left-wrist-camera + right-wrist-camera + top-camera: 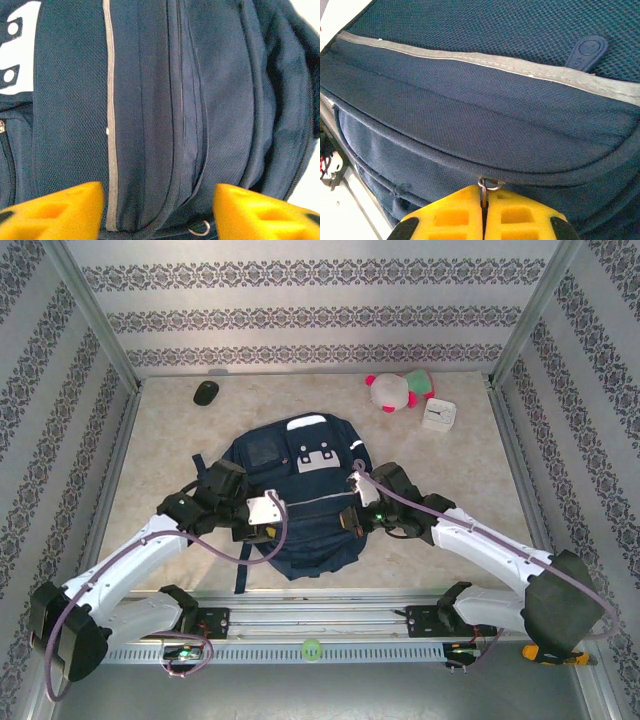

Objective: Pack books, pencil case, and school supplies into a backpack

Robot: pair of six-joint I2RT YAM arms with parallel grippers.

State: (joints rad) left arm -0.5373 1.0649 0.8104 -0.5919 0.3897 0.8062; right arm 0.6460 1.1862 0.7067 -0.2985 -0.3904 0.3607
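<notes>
1. The backpack (300, 510) lies flat in the middle of the table (160, 445), between the two arms.
2. The left gripper (159, 200) has its yellow fingers (60, 210) spread wide apart.
3. The blue backpack cloth and its grey stripe (111, 125) sit right in front of that wide gap.
4. A small metal ring (200, 228) shows low down, just beside one yellow finger.
5. The right gripper (484, 212) has its fingers pressed tight together.
6. They pinch the zipper ring (489, 185), which hangs from the backpack's seam.
7. From above, both grippers sit on the backpack's near half, one on each side.
8. A plush toy (398, 390), a white clock (440, 415) and a black mouse (206, 392) lie at the far end of the table, well apart from the backpack.
</notes>
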